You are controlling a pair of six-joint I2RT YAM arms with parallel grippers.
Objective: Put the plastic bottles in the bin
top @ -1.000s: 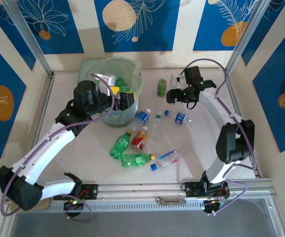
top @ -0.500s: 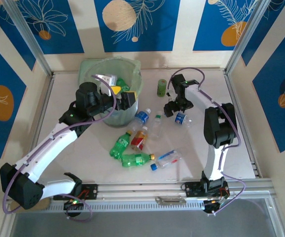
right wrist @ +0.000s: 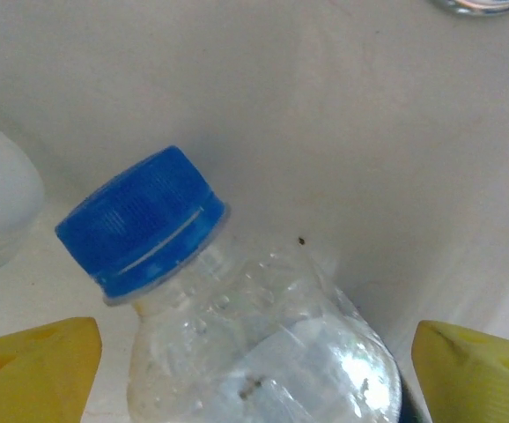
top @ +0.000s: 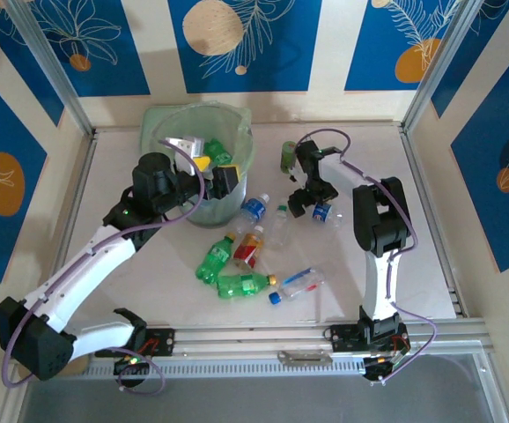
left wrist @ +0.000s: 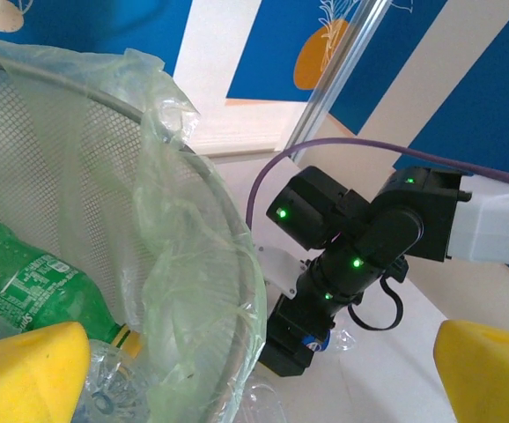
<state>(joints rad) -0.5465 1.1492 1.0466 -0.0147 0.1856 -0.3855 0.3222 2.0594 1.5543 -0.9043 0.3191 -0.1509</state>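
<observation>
On the left, my left gripper [top: 225,181] hung at the right-hand rim of the bin [top: 156,132], pads spread wide with nothing between them. Inside the bin I could see a green bottle [left wrist: 34,282] lying against the liner, with other bottles around it.

Across the middle of the table [top: 131,291] the loose bottles [top: 246,284] lay on their sides, a few green, one red-labelled, the rest clear, some touching one another. An olive-green cylinder [top: 288,157] stood apart near the back; I left it out of my plans.

On the right, my right gripper [top: 312,204] was down over the clear bottle [right wrist: 263,352] with the blue cap [right wrist: 140,220]. Its jaws were open, one yellow pad [right wrist: 34,366] on each side of the shoulder, with a gap showing on both sides, so nothing was gripped yet.

I judged that bottle empty and very light, with thin walls that would dent under a hard squeeze, and smooth and round enough to roll or squirt out of the pads. The neck just below the cap looked the stiffest part, but narrow. I reckoned the shoulder or the labelled body was the safer hold, squeezed across the width and gently.
</observation>
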